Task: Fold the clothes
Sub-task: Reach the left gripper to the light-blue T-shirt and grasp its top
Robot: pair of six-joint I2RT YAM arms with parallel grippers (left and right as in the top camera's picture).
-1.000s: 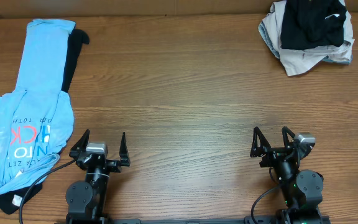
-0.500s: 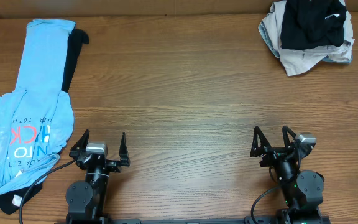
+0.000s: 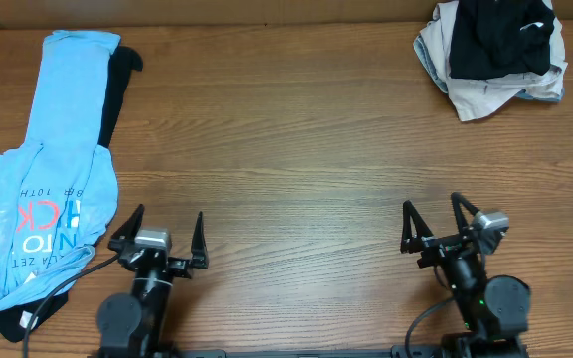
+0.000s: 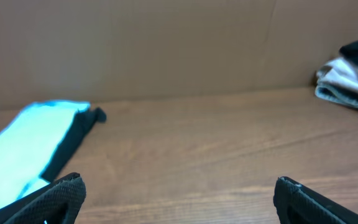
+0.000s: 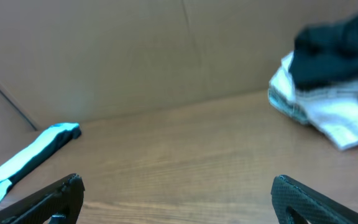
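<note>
Arms nudged slightly, clothes unmoved. Left hand [image 3: 168, 221], right hand [image 3: 432, 211] wide, empty. Advice: drag light-blue T-shirt [image 3: 48, 169] to mid surface [image 3: 286, 149], flatten before folding.

This is a robot lab bench. A left arm [image 3: 132, 310] and a right arm [image 3: 487, 303] stand at the near edge of a wood-grain table [image 3: 296, 149], a cable [image 3: 53, 295] trails beside the left one, and plain cardboard [image 4: 166, 43] walls the back.
</note>
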